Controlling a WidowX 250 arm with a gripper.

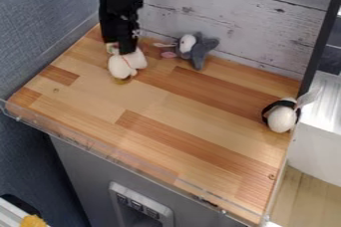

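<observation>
The black gripper (pixel 124 48) hangs down at the upper left of the wooden surface, right at a white plush toy (pixel 126 63) with a thin red line on it. Part of the toy is hidden behind the gripper. A grey and white plush toy (pixel 195 49) lies to the right, near the back wall, with pinkish parts at its left. Close to the right edge sits another white plush toy (pixel 281 118) with a black band around it.
The wooden surface (pixel 150 116) has a clear plastic lip (pixel 86 144) along its front edge. White wooden boards (pixel 220 12) stand behind it, and a blue-grey wall (pixel 43 22) is at the left. A white block (pixel 319 131) stands beyond the right edge.
</observation>
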